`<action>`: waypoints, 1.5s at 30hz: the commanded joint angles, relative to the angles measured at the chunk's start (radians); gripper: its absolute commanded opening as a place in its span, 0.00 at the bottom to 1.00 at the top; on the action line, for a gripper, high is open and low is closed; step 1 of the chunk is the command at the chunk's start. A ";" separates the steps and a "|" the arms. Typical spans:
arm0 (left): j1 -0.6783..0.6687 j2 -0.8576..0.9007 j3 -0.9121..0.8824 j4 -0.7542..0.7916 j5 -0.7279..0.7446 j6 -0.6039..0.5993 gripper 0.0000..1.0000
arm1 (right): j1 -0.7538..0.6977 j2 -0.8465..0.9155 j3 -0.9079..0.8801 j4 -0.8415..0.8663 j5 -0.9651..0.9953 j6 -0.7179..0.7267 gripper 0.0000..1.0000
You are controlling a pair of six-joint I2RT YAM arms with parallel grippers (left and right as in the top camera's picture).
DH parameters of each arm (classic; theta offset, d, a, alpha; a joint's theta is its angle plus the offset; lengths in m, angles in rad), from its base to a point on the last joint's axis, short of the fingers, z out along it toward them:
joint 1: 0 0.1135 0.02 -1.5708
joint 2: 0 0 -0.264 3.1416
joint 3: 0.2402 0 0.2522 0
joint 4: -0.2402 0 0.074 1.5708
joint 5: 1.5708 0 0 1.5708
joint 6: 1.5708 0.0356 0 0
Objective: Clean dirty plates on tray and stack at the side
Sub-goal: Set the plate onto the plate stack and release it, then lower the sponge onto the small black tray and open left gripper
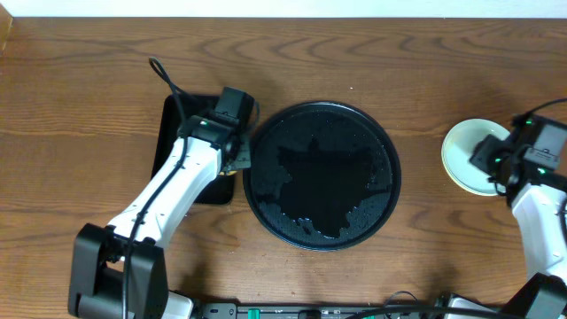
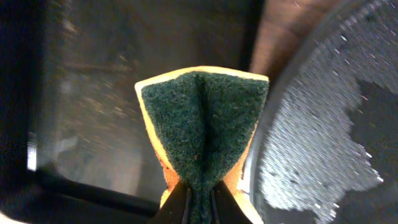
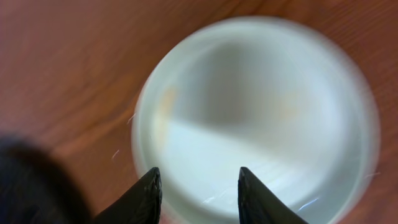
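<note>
Nearest the overhead lens is the left arm (image 1: 168,190), reaching up from the lower left of the frame to hold the left gripper (image 1: 236,158) over the small rectangular tray (image 1: 166,133), just left of the round black tray (image 1: 354,120). That round tray carries only a patchy wet film, and no plate lies on it. At the right edge a pale plate (image 1: 462,155) sits on the table (image 1: 354,53), well apart from the tray, with the right gripper (image 1: 493,161) over its right part. Whether more plates lie beneath it I cannot tell.

From the left wrist, the jaws at the bottom centre are clamped tight on a green-faced yellow sponge (image 2: 202,137). They pinch it at the middle, so it folds into a crease; it is soft and gives easily.

From the right wrist, the jaws stand partly apart at the bottom centre with nothing gripped. They are above the near rim of the blurred plate, which fills most of the frame.

The plate looks stiff, light and glossy, probably slick if damp, and may chip if dropped. Its shallow rim is the likeliest hold, one finger inside and one outside.
</note>
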 commanded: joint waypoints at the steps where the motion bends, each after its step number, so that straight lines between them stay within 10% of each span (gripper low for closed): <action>1: 0.046 -0.055 -0.004 0.014 -0.075 0.077 0.09 | 0.076 -0.016 0.013 -0.043 -0.073 0.003 0.39; 6: 0.095 -0.084 -0.004 0.069 -0.076 0.247 0.07 | 0.184 -0.016 0.013 -0.074 -0.064 -0.005 0.40; 13: 0.147 -0.072 -0.007 0.139 -0.127 0.182 0.07 | 0.290 -0.016 0.013 -0.092 0.033 -0.023 0.40; 16: 0.157 -0.047 -0.007 0.111 0.196 0.559 0.07 | 0.307 -0.016 0.013 -0.092 0.032 -0.023 0.39; 20: 0.186 -0.027 -0.007 0.142 -0.134 0.290 0.07 | 0.319 -0.016 0.013 -0.100 0.032 -0.023 0.39; 25: 0.213 -0.025 -0.007 0.172 0.107 0.435 0.07 | 0.320 -0.016 0.013 -0.103 0.032 -0.023 0.38; 45: 0.266 0.246 -0.024 0.227 0.183 0.430 0.16 | 0.320 -0.016 0.013 -0.105 0.032 -0.023 0.36</action>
